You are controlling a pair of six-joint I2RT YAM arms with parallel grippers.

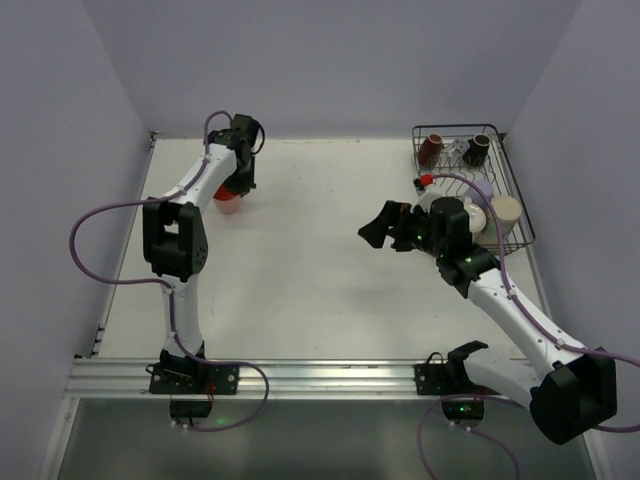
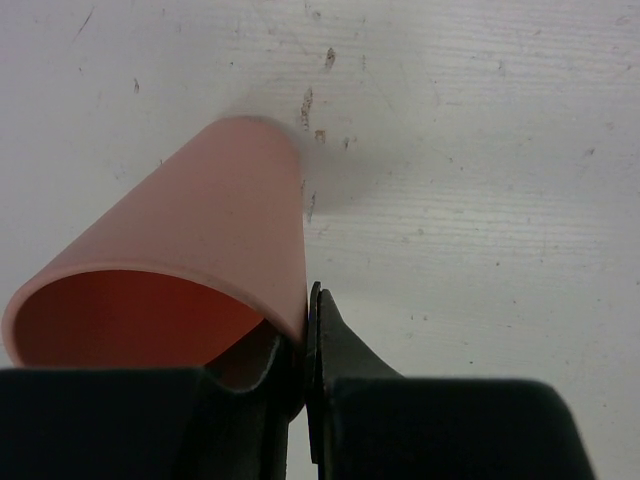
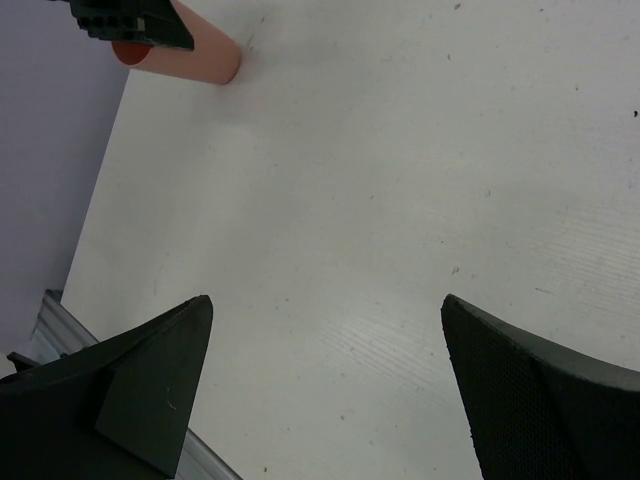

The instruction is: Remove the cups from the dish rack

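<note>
Leftmost, the left gripper (image 2: 308,322) is closed on the wall of the salmon-red tumbler (image 2: 200,230), one finger inside the rim and one outside, with the tumbler mouth-up beneath it. The tumbler's base is at or just above the table (image 1: 320,290) in the far-left part of the surface, well apart from the dish rack (image 1: 513,180). Whether the base already bears on the table cannot be told from these views. The right gripper (image 3: 326,305) has its jaws spread wide and holds nothing. It hangs over bare table just beside the rack's left side, pointing towards the middle.

Inside the rack, at the far right corner of the table, cups remain. Along its far end are a dark brown mug (image 1: 430,150), a clear glass (image 1: 456,150) and a second dark brown mug (image 1: 478,148). Nearer the arms are a lavender cup, a cream mug (image 1: 505,212) and a white mug (image 1: 478,216), the last partly hidden behind the right arm.

Progress, as judged: one cup is out of the rack and about to be released. Six appear left to unload, so the task is in its early part. The empty right gripper is placed well for the next pick.
</note>
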